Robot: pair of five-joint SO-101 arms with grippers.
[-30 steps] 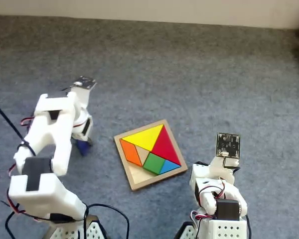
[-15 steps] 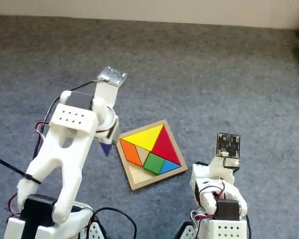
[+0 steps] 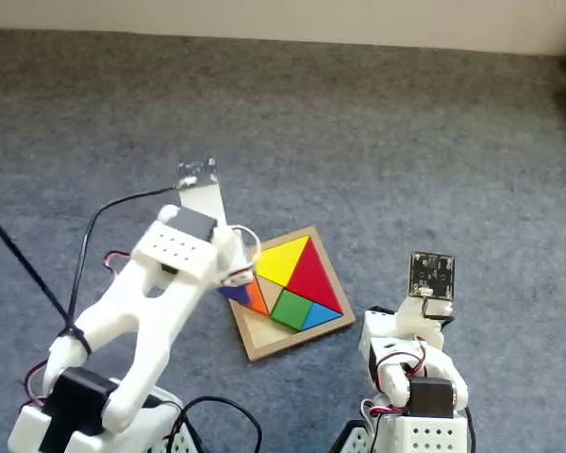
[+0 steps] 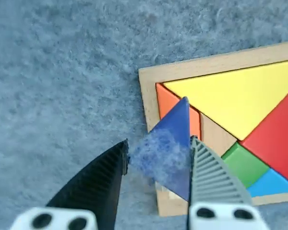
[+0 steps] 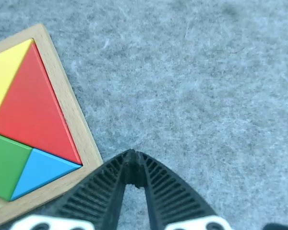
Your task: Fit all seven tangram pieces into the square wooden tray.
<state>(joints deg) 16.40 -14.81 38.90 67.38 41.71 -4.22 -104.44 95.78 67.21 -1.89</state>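
Blue triangle (image 4: 165, 153) between left jaws, over orange piece (image 4: 168, 102) in tray (image 4: 147, 96).

The square wooden tray (image 3: 302, 338) lies flat on the grey surface, turned so its corners point diagonally. Inside it sit 6 flat pieces, flush against one another: a large yellow triangle (image 3: 278, 260), a large red triangle (image 3: 313, 274), an orange parallelogram (image 4: 169, 103) in 1 corner, a green square (image 3: 291, 309), a small light blue triangle (image 3: 323, 316) and a tan triangle (image 4: 216, 139) between orange and yellow. A strip of bare tray floor shows along the edge below the green square. The 7th piece, a dark blue triangle (image 4: 170, 158), is pinched in the left end effector (image 4: 158, 140), hanging over the orange parallelogram and the tray's rim.
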